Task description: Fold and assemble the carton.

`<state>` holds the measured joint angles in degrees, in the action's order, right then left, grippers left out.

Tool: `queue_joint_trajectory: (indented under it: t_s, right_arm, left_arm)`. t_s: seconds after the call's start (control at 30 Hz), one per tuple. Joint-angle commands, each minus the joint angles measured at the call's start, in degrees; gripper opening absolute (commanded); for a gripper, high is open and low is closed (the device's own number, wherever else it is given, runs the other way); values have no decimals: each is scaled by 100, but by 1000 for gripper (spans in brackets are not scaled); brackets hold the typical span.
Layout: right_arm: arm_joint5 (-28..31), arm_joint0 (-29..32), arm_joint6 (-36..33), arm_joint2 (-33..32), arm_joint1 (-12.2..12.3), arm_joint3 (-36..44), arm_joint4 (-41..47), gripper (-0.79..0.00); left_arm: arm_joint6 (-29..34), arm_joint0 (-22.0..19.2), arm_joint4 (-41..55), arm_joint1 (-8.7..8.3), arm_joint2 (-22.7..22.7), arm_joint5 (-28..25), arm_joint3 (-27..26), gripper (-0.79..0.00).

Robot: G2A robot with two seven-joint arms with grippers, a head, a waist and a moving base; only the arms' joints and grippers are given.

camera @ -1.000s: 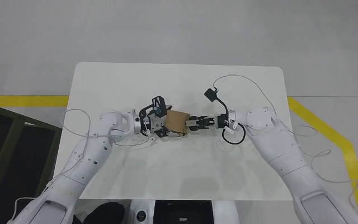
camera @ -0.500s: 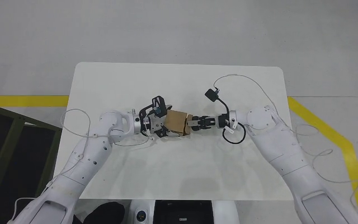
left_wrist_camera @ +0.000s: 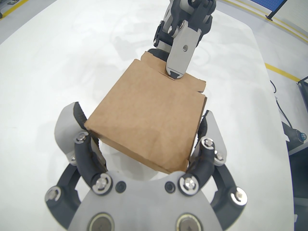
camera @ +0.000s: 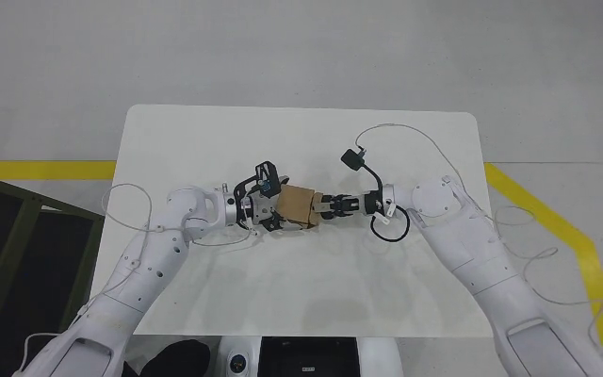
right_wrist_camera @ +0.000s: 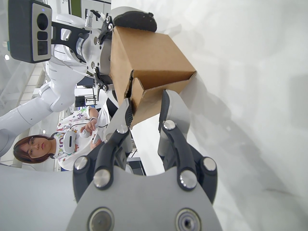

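Note:
A small brown carton [camera: 300, 205] is held well above the white table [camera: 188, 141] near its middle. My left gripper [camera: 270, 204] is wide open around one end of it; in the left wrist view its fingers [left_wrist_camera: 80, 118] sit against the two sides of the carton [left_wrist_camera: 149, 114]. My right gripper [camera: 325, 207] is at the opposite, open end. In the right wrist view the carton [right_wrist_camera: 149, 56] shows its hollow inside, and a loose end flap [right_wrist_camera: 144, 102] lies between the right gripper's fingertips [right_wrist_camera: 126, 111]. The left wrist view has the right gripper [left_wrist_camera: 168, 66] pinching that far flap.
A thin white cable [camera: 415, 134] with a black plug [camera: 354, 158] loops over the table behind the right arm. Another cable [camera: 127, 193] trails by the left arm. Bare table surface lies all around the carton.
My right gripper has crept a little toward the carton and closed in on its end flap. The left gripper and the carton have stayed in place.

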<state>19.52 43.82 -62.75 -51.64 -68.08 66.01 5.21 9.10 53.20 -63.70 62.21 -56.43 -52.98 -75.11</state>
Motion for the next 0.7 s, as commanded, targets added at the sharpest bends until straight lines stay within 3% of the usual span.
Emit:
queue_joint_trajectory:
  t_s: [0.0,0.67]
  right_arm:
    - [12,7,-7,-1,1,22,1,-585]
    - [16,-86,21,63,-53,36,65,-560]
  left_arm:
    - [3,2,1,0,-2,0,-3,0]
    - [30,12,3,4,-2,5,-8,0]
